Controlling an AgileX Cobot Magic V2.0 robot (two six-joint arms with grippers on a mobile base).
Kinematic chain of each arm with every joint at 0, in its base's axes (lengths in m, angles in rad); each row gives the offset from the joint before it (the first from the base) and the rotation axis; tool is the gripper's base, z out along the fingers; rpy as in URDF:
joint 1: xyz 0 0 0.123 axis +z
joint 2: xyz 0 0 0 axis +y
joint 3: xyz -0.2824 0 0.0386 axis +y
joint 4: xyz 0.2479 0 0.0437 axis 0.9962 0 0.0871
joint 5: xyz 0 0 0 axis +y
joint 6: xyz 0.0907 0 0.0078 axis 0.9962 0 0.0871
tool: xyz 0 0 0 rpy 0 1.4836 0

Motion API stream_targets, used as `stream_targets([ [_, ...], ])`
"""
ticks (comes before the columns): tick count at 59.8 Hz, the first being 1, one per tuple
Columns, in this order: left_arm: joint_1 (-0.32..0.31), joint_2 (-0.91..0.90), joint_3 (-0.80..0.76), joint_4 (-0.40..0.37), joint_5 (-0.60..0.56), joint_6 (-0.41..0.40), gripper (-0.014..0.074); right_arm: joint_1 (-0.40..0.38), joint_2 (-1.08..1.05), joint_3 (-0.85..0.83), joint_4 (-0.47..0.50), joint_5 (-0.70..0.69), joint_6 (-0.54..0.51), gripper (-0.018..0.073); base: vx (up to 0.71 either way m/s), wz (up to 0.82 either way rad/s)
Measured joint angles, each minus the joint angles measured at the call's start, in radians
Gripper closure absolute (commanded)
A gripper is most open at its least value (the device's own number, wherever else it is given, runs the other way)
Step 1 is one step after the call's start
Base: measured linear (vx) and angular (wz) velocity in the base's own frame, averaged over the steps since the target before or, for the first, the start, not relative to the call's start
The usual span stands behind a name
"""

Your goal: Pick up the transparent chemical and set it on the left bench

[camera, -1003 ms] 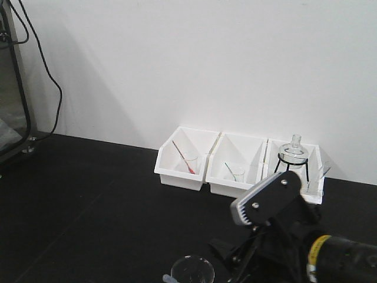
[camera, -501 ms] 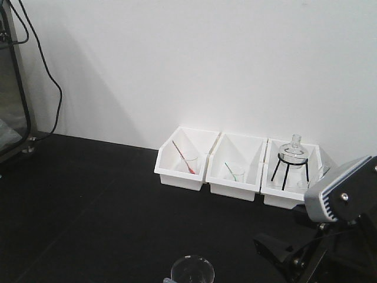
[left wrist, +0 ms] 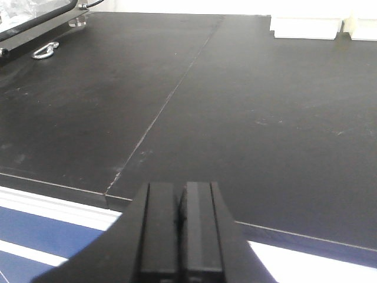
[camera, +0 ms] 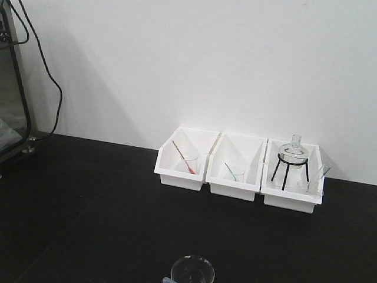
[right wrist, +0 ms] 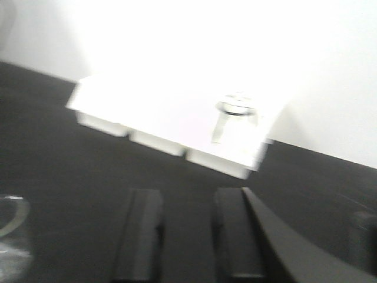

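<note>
A clear colourless glass beaker (camera: 191, 272) stands on the black bench (camera: 88, 206) at the near edge of the front view. It shows blurred at the lower left of the right wrist view (right wrist: 8, 234). My right gripper (right wrist: 187, 197) is open and empty. It sits to the right of the beaker and apart from it, facing the white bins. My left gripper (left wrist: 181, 187) is shut on nothing, above the bench's near edge. Neither arm shows in the front view.
Three white bins (camera: 235, 168) stand against the back wall. They hold a beaker with a red rod (camera: 189, 164), one with a green rod (camera: 236, 173), and a round flask on a black tripod (camera: 293, 154) beside another small clear glass (camera: 310, 188). A seam (left wrist: 165, 106) crosses the bench.
My right arm has swung from the middle of the front view, near the clear beaker, off to the right and out of frame. The beaker and the bins have not moved.
</note>
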State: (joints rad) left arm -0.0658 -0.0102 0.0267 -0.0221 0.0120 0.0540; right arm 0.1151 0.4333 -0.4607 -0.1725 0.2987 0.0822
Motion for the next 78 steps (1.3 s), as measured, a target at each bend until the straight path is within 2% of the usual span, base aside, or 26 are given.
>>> stream_targets([
  [4, 0.000, 0.000, 0.000, 0.000, 0.000, 0.000, 0.0600, -0.061, -0.095, 0.080, 0.003, 0.000, 0.000, 0.0484, 0.00, 0.00],
  [10, 0.000, 0.000, 0.000, 0.000, 0.000, 0.000, 0.0600, -0.087, -0.227, 0.219, 0.008, -0.001, 0.000, 0.0574, 0.00, 0.00],
  [17, 0.000, 0.000, 0.000, 0.000, 0.000, 0.000, 0.0600, -0.089, -0.393, 0.370, 0.036, 0.000, 0.000, 0.0569, 0.00, 0.00],
  [24, 0.000, 0.000, 0.000, 0.000, 0.000, 0.000, 0.0600, -0.091, -0.441, 0.479, 0.070, -0.043, 0.000, 0.0566, 0.00, 0.00],
  [36, 0.000, 0.000, 0.000, 0.000, 0.000, 0.000, 0.0600, -0.091, -0.443, 0.492, 0.115, -0.065, 0.000, 0.0566, 0.00, 0.00],
  [78, 0.000, 0.000, 0.000, 0.000, 0.000, 0.000, 0.0600, -0.091, -0.443, 0.492, 0.121, -0.069, 0.000, 0.0566, 0.00, 0.00],
])
